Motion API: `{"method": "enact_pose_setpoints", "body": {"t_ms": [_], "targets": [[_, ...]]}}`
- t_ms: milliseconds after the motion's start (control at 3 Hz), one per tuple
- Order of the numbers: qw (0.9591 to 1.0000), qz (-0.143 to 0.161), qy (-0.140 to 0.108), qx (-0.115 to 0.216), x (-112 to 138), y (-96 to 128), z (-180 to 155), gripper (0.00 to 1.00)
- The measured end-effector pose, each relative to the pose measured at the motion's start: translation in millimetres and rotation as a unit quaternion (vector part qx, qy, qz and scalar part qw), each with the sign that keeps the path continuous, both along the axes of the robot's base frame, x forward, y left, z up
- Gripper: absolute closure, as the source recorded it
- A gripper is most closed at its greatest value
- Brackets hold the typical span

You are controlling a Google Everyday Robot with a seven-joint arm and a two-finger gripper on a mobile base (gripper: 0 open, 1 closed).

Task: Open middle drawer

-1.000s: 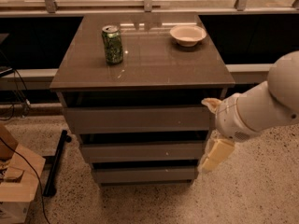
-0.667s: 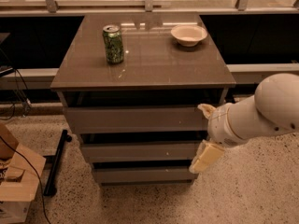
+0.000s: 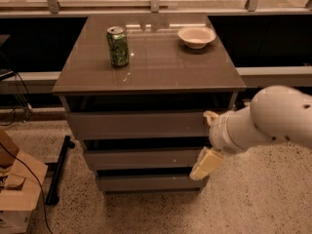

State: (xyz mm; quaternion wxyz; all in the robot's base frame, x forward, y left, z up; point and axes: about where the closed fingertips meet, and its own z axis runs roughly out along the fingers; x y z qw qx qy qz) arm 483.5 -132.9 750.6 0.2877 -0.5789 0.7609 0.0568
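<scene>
The middle drawer (image 3: 141, 159) is the flat grey-brown front of medium width in the cabinet, with a tiny white speck near its right half. It looks shut or nearly so; its tray is hidden. My gripper (image 3: 207, 140) is at the right end of the drawer fronts, on a white arm coming in from the right. It is open: the upper cream finger (image 3: 210, 116) lies by the top drawer's right edge, and the lower finger (image 3: 204, 164) overlaps the middle drawer's lower right corner. It holds nothing.
The wider top drawer (image 3: 136, 126) and the narrower bottom drawer (image 3: 146, 183) sit above and below. On the cabinet top stand a green can (image 3: 118, 46) and a white bowl (image 3: 196, 36). A cardboard box (image 3: 17, 189) and cables lie on the floor at left.
The arm and gripper have moved left, from beside the cabinet's right edge to over the right ends of the drawer fronts. The drawers have not moved.
</scene>
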Motion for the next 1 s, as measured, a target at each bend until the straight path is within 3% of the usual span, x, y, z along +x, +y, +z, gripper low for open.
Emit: {"method": "enact_pose_setpoints", "body": {"t_ms": [333, 667, 1000], "targets": [[0.9988, -0.046, -0.005, 0.013, 17.8, 13.2, -37.0, 0.00], [0.9950, -0.080, -0.034, 0.049, 53.1, 10.6, -72.6, 0.00], [0.9930, -0.091, -0.046, 0.060, 64.6, 10.8, -81.6, 0.00]]}}
